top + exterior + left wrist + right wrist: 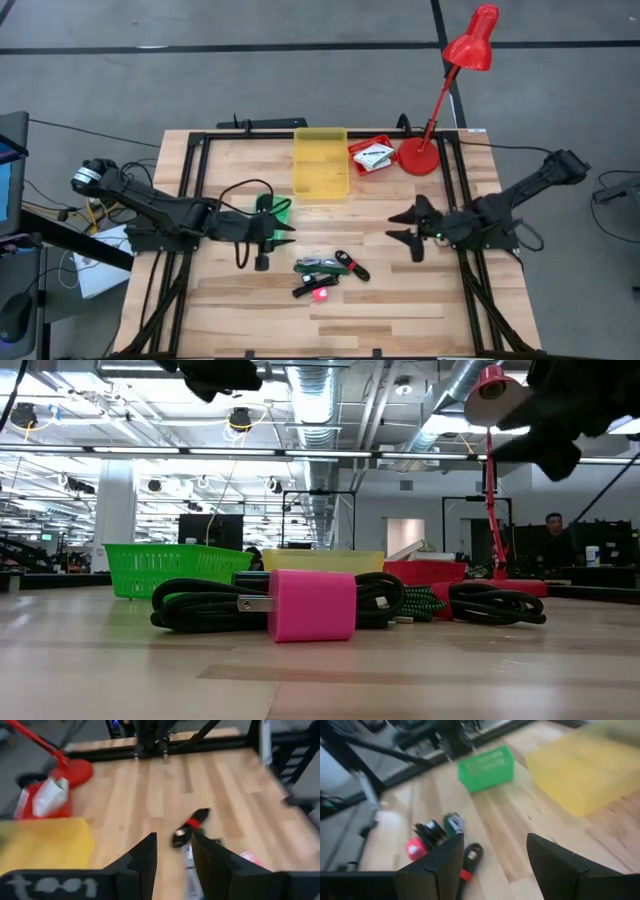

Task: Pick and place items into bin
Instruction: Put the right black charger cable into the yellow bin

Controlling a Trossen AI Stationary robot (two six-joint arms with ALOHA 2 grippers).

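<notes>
**Both arms over the table, small items bunched at the near middle**

The left gripper [283, 234] sits left of centre, above the wood, its 2 fingers [145, 857] a little apart and holding nothing. Just beyond it stands a green basket [274, 208].

At the far middle rests the yellow bin [321, 162], nothing visible inside it from above.

On the near side of the table [400, 310], between the 2 arms, lies the cluster of items [322, 274]: coiled dark cables, a black oval piece with a red band [352, 265], and a pink plug block [311, 605] at the near edge of the pile. All of them lie on the wood, well apart from the bin.

Right of the bin sits a red tray [372, 156] holding white packets, touching the round base of a red desk lamp [420, 156].

The right gripper [404, 228] hangs right of centre, fingers [442, 865] spread wide and empty.
</notes>
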